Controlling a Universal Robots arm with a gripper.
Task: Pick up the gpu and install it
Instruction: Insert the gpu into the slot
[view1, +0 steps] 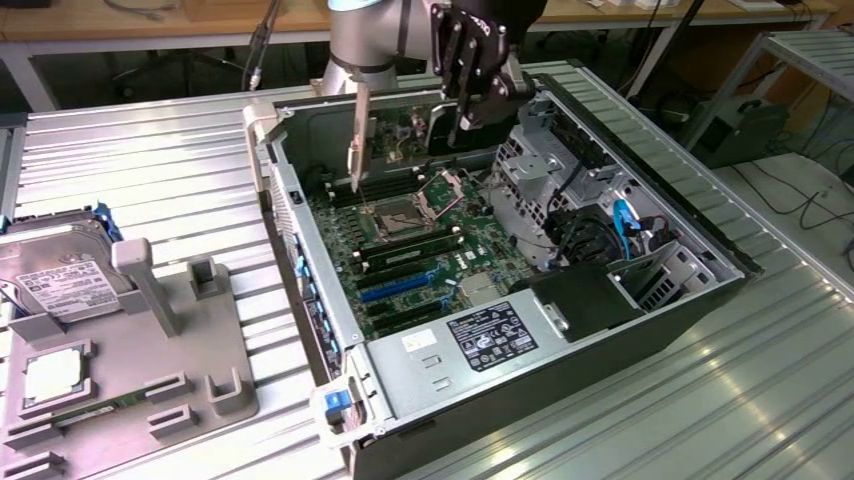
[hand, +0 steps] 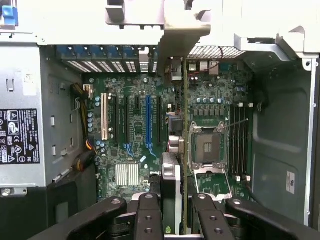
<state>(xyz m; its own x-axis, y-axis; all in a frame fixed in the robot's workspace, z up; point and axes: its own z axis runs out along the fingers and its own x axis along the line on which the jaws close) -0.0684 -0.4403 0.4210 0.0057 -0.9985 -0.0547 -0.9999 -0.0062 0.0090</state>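
My gripper (view1: 467, 122) hangs over the far end of the open computer case (view1: 694, 300) and is shut on the gpu (view1: 407, 130). The card hangs on edge above the motherboard (view1: 427, 250), its silver bracket (view1: 358, 140) pointing down toward the exterior view's left. In the wrist view the gpu (hand: 184, 125) appears edge-on between the fingers (hand: 148, 212), with its black cooler (hand: 170, 190) near the gripper (hand: 176, 206) and its bracket (hand: 181, 35) at the far end. The card floats above the board between the long blue slot (hand: 148, 120) and the CPU socket (hand: 206, 147), touching neither.
A power supply (view1: 487, 335) with a black label fills the case's near corner and drive cages (view1: 547, 170) line its right side. On the exterior view's left, a grey fixture (view1: 147, 360) holds a silver hard drive (view1: 54, 275) and a chip (view1: 54, 375).
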